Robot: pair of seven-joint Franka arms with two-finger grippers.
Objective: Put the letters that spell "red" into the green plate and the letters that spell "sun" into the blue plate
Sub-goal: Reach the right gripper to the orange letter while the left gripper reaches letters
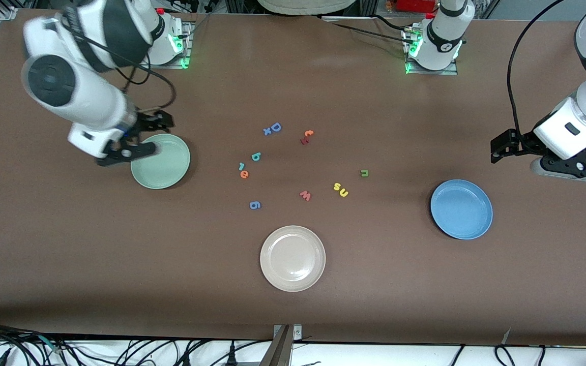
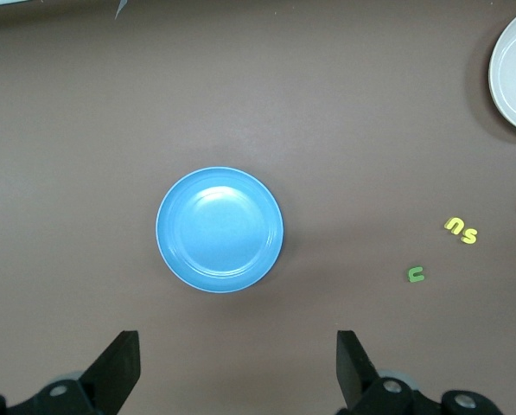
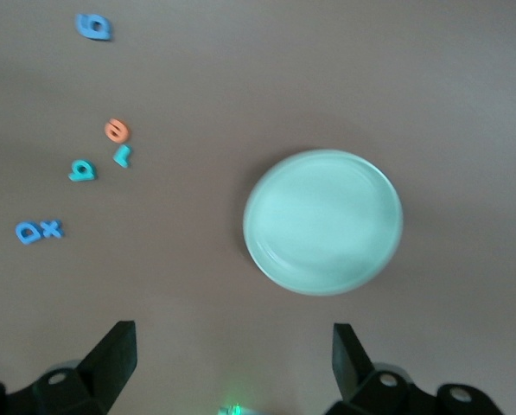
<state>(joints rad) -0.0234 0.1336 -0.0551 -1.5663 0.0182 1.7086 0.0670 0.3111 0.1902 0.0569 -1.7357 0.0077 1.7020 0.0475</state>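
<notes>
Mint-green plate [image 1: 160, 161] lies toward the right arm's end of the table, with the right gripper [image 1: 138, 136] hovering at its ten-o'clock rim, fingers spread and empty. At the plate's three o'clock sit the teal "d" [image 1: 256, 156], teal "r" [image 1: 241, 165] and orange "e" [image 1: 244, 174]. The blue plate [image 1: 461, 209] lies toward the left arm's end; at its nine to ten o'clock are the yellow "s" [image 1: 337, 187], yellow "u" [image 1: 344, 192] and dark green "n" [image 1: 364, 173]. The left gripper [image 1: 506, 147] hangs at the blue plate's one o'clock, fingers spread, holding nothing.
</notes>
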